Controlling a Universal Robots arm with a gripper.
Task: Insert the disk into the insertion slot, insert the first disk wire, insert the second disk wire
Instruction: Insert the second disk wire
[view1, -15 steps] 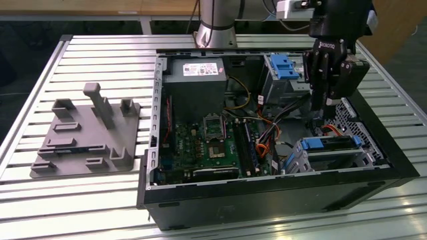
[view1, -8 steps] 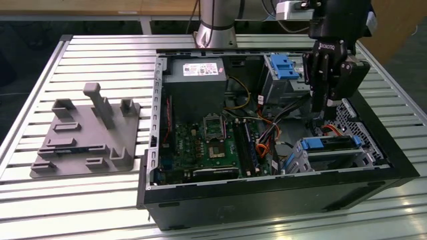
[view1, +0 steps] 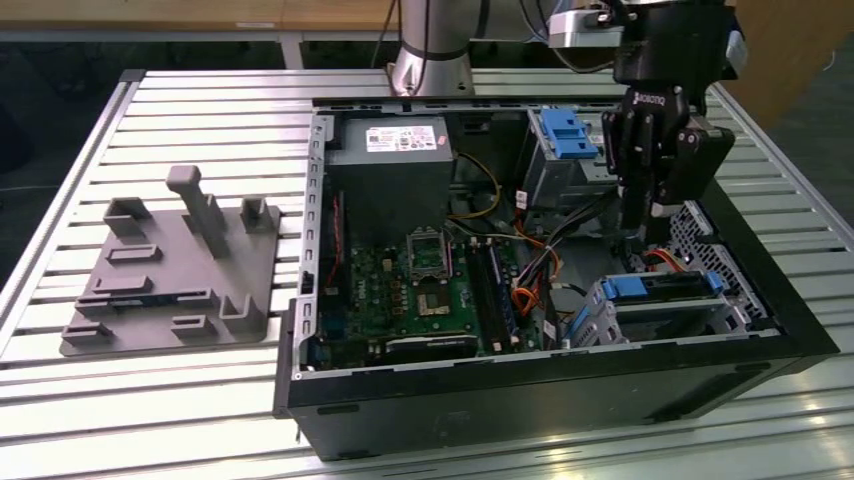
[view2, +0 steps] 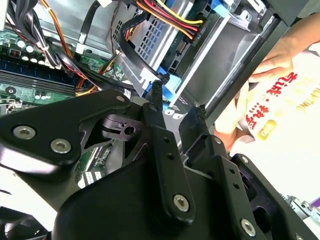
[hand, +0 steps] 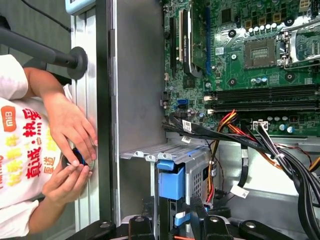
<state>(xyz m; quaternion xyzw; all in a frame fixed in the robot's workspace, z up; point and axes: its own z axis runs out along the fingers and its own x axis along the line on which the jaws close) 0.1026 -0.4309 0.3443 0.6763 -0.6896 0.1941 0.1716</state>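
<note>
Disk (view1: 663, 288) in its blue frame sitting in the silver drive cage (view1: 603, 322), inside the open computer case (view1: 534, 395) resting on a slatted metal table (view1: 200, 110), I'm holding the gripper (view1: 635, 230) pointing down just beside the disk, fingers (view2: 159, 125) slightly parted, gripping nothing I can see.

Print found in four places.

On top of the grey power supply (view1: 387, 185) is a white label (view1: 404, 140) with small black and coloured marks. Its wording cannot be made out.

The black body of the end effector (view1: 633, 230) carries one short line of white lettering (view1: 647, 98).

A person's white shirt (hand: 15, 165) bears large yellow and red characters in both wrist views. In the first wrist view it also shows an orange badge (hand: 8, 118) with white letters.

The black cables (hand: 220, 134) have white tags (hand: 239, 191), their print too small to read.
</note>
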